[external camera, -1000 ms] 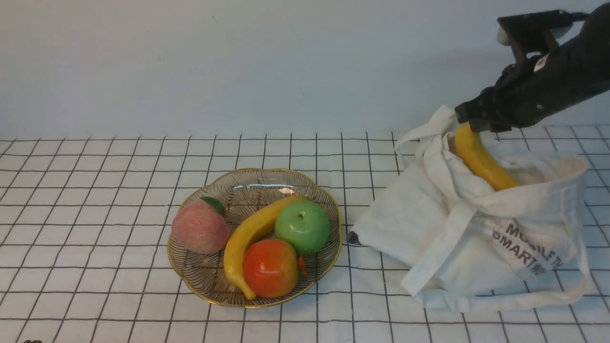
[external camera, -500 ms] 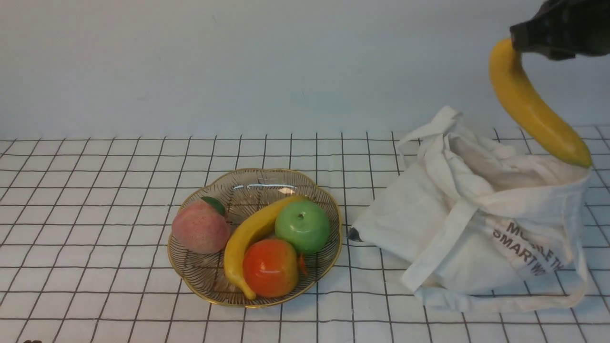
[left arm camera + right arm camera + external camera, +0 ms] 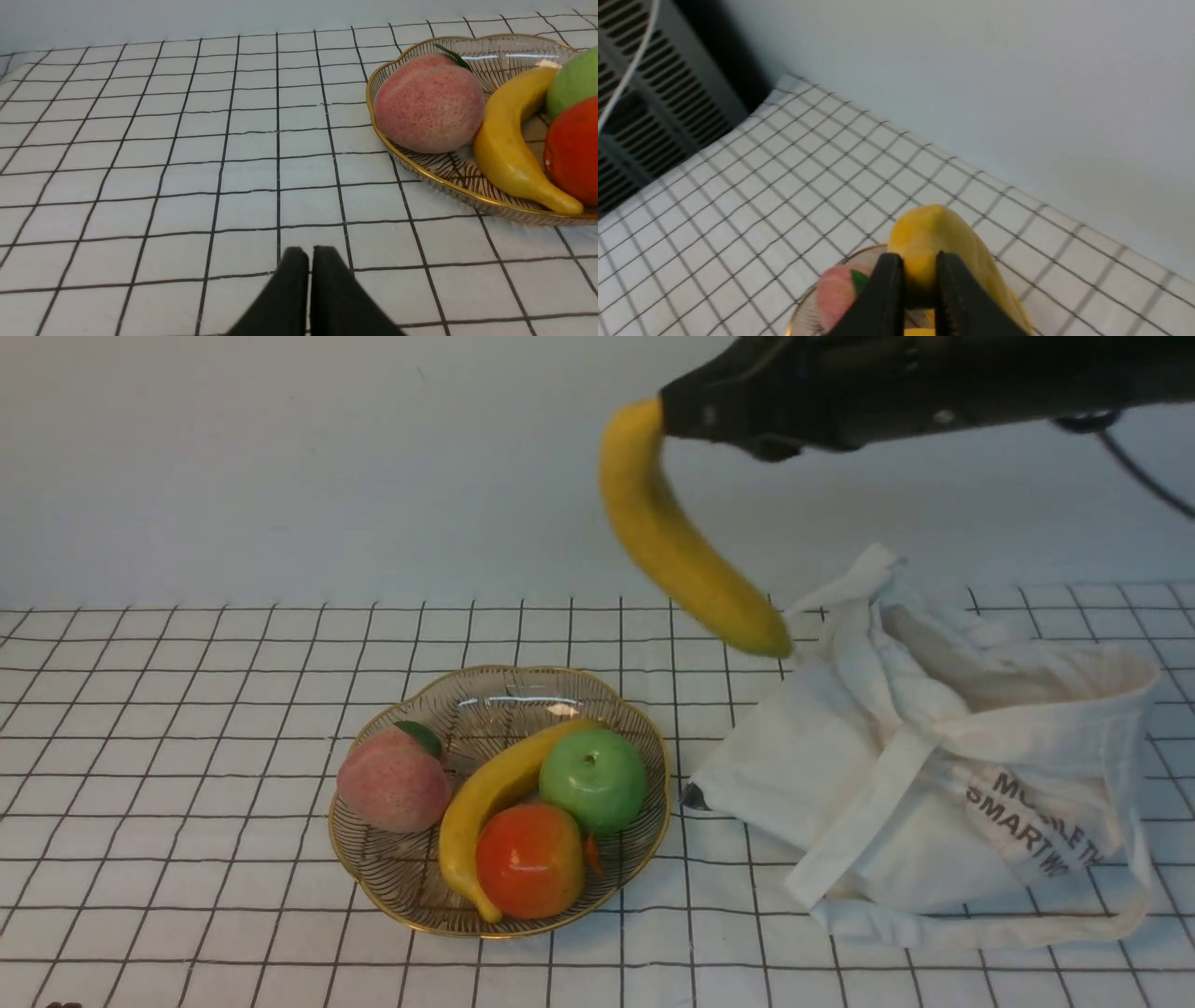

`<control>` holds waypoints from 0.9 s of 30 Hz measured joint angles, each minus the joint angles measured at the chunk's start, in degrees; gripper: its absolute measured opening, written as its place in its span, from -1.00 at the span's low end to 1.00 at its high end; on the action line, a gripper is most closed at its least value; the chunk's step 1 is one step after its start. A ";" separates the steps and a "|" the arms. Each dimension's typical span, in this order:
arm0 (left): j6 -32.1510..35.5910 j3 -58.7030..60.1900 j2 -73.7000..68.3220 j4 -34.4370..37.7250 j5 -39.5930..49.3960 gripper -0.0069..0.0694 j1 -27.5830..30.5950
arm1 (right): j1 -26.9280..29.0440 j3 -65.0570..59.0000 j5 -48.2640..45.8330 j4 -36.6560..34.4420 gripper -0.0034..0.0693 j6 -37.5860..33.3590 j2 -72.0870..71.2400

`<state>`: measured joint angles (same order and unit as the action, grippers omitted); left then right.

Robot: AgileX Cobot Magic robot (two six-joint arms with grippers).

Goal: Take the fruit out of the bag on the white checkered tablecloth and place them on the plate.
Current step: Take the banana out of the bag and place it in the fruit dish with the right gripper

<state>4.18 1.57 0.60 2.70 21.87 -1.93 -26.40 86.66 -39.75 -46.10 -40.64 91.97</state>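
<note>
My right gripper is shut on the top end of the fruit, a long yellow banana with a greenish tip. It hangs in the air between the bag and the plate, above the white checkered tablecloth. In the right wrist view the gripper pinches the banana above the plate. The cream tote lies open at the right, lettering facing front. My left gripper is shut and empty, low over the cloth near the plate's rim; it does not show in the front view.
The plate holds a peach, a second banana, a green apple and a red-orange fruit. The bag's straps trail on the cloth. A white wall stands behind the table.
My right gripper lifted the banana out of the bag, then carried it left, from above the bag to a spot between bag and plate. The bag's mouth stays open.
</note>
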 joint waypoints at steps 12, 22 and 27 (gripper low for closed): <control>0.00 0.00 0.00 0.00 0.00 -0.84 0.00 | -6.62 5.99 2.15 -20.14 -0.74 -1.32 16.57; 0.00 0.00 0.00 0.00 0.00 -0.84 0.00 | -6.86 6.06 3.79 -33.40 -0.74 1.36 22.36; 0.00 0.00 0.00 0.00 0.00 -0.84 0.00 | -6.86 6.06 4.61 -36.01 -0.74 2.12 23.38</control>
<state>4.18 1.57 0.60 2.70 21.87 -1.93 -33.25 92.72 -35.14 -82.11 -38.51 115.36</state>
